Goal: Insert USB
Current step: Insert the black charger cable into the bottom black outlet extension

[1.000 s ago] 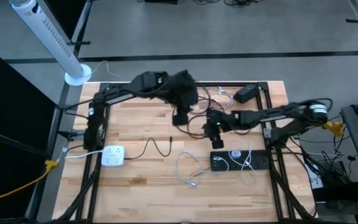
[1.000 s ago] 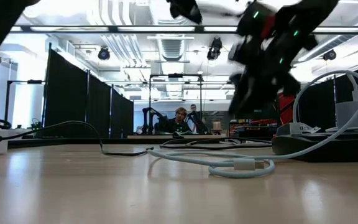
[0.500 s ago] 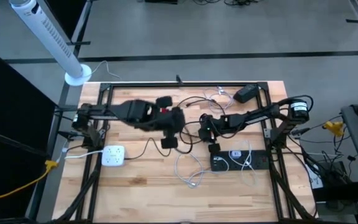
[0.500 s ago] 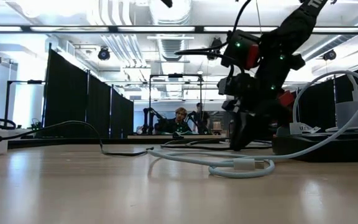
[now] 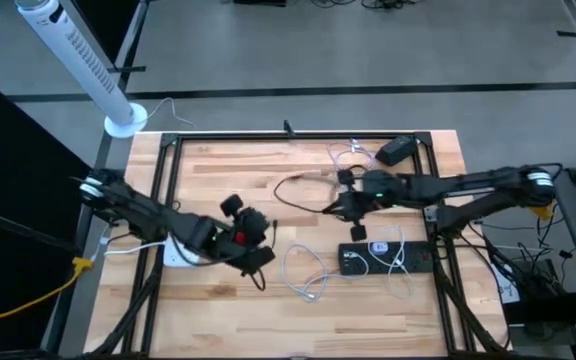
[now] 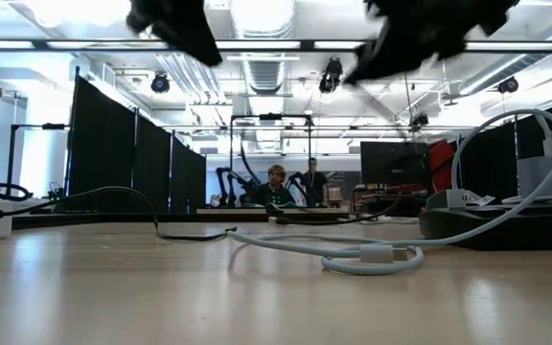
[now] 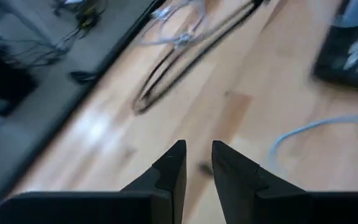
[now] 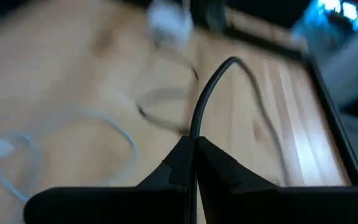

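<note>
Entry: my right gripper [image 8: 194, 163] has just clamped down on the thin black cable [image 8: 207, 93]; a second ago its jaws stood apart above the bench. In the right wrist view the cable rises out from between the shut fingers and arcs away over the pale wooden plank bench [image 5: 228, 170]. In the high view the same gripper [image 5: 356, 228] sits just above the flat black power strip [image 5: 386, 258] on the right side of the bench, with the cable looping off toward the middle.

My left arm has swung from bench centre down to the near-left area. Its gripper [image 7: 196, 163] hangs over bare wood with a narrow gap between the fingers and nothing in them; released, then. In the high view it lies just beside the small white square charger block [image 5: 178, 250].

The white cable [image 5: 306, 280] lies coiled near the front of the bench, untouched.

Judgement: the USB lead is now captured, so pick-up looks done. I cannot see the plug tip itself. Insertion is not yet made; next I must align the plug with a port.
</note>
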Controlling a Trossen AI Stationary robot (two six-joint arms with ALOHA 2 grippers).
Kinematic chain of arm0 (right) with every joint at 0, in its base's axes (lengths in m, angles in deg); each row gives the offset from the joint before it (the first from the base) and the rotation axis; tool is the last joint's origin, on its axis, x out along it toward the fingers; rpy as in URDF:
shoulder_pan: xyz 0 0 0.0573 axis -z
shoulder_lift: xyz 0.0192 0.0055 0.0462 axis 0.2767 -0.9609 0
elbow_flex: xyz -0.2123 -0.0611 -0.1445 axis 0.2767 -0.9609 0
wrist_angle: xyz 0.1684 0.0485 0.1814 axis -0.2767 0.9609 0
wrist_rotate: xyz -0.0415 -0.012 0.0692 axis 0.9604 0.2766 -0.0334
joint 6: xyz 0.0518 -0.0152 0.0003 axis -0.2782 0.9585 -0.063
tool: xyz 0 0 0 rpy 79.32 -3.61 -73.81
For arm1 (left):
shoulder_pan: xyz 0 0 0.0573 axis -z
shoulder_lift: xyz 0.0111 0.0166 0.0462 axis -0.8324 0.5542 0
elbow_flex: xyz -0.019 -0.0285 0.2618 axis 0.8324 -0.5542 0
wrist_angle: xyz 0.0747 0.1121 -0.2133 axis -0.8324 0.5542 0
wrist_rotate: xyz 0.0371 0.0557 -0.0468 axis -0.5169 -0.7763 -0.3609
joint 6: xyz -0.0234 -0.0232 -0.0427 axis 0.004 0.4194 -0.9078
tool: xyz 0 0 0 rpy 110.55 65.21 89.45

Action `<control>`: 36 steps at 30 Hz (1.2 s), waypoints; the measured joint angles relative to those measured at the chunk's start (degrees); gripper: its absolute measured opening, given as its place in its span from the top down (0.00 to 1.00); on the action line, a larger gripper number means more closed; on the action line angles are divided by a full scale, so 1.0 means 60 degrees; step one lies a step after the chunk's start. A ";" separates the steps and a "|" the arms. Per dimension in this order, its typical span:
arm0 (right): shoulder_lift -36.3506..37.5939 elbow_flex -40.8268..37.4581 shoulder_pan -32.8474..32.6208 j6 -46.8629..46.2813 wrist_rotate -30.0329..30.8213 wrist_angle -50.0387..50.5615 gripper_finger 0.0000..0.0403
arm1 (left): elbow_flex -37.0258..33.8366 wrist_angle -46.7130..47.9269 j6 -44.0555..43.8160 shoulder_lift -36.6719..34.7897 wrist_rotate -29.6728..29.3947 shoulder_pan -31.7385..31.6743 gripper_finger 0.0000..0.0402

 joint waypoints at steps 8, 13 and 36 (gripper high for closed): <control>0.1843 0.0000 -0.0322 -0.0355 -0.0397 -0.0874 1.00 | -0.4075 -0.9087 0.3200 0.0209 0.0216 -0.0245 0.81; 0.2094 0.0011 -0.0313 -0.0644 -0.0382 -0.1155 1.00 | -0.5497 -1.2005 0.4506 0.0697 0.2080 -0.0761 0.76; 0.1562 0.0011 -0.0313 -0.0667 -0.0298 -0.1113 1.00 | -0.1885 -0.8721 0.6242 0.4210 0.4761 -0.1690 0.48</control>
